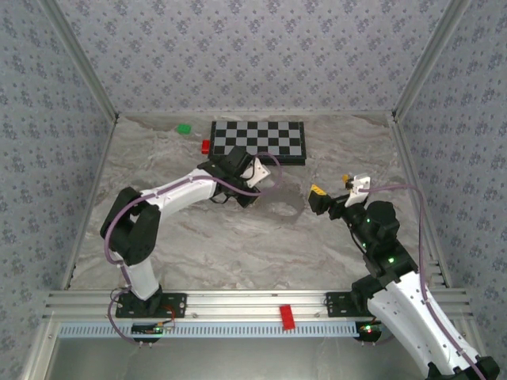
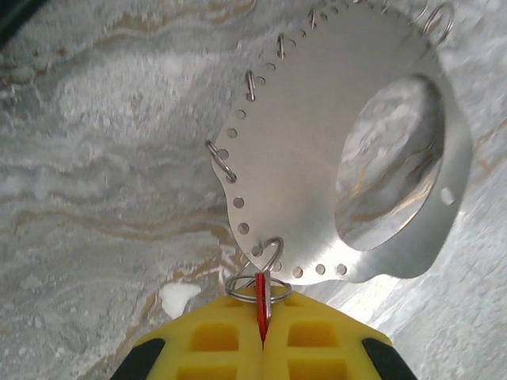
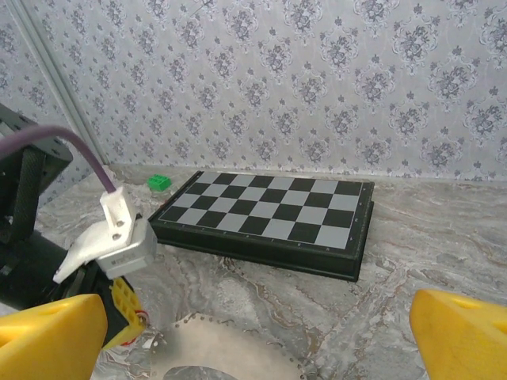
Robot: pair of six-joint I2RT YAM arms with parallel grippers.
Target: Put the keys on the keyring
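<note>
— What have we got at the left?

— Our left gripper (image 2: 261,321), bottom centre of the wrist view, is pinched tight on the red key (image 2: 261,299). It holds the key edge-on, so the little wire ring (image 2: 257,286) above the pads is free to hook.

— And the keyring (image 2: 309,119)?

— It's in the upper right of that view, over the marble table (image 2: 95,158). The wire ring meets its perforated rim and seems linked through a hole there.

— The right side?

— Our right gripper (image 1: 331,187), right of centre in the top view, gapes fully and holds nothing — idle, we judge, and held still well above the table.
</note>
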